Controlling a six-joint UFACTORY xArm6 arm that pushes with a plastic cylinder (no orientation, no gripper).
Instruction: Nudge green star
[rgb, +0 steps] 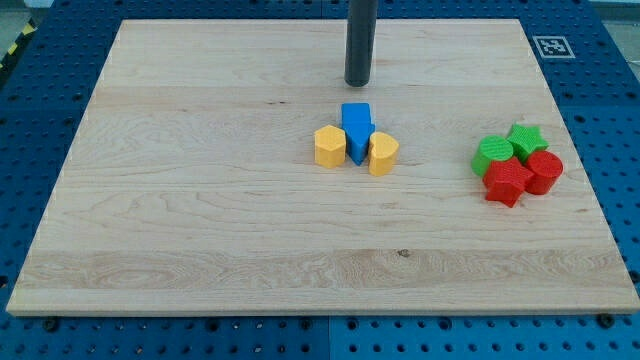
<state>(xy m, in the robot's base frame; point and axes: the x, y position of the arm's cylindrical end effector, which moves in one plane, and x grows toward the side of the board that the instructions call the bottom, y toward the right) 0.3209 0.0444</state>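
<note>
A pale wooden board (200, 200) lies on a blue perforated table (40, 100), with a small black-and-white marker tag (551, 46) at its far right corner. The arm has no hand to open or close; its rod ends in my tip (359, 83), far of the central cluster and just clear of the blue block (356, 127), which stands between a yellow hexagon (329, 146) and a yellow heart-like block (383, 153). The green star (525, 138) sits at the right, touching a green round block (491, 154), a red cylinder (545, 171) and a red star (507, 182).
</note>
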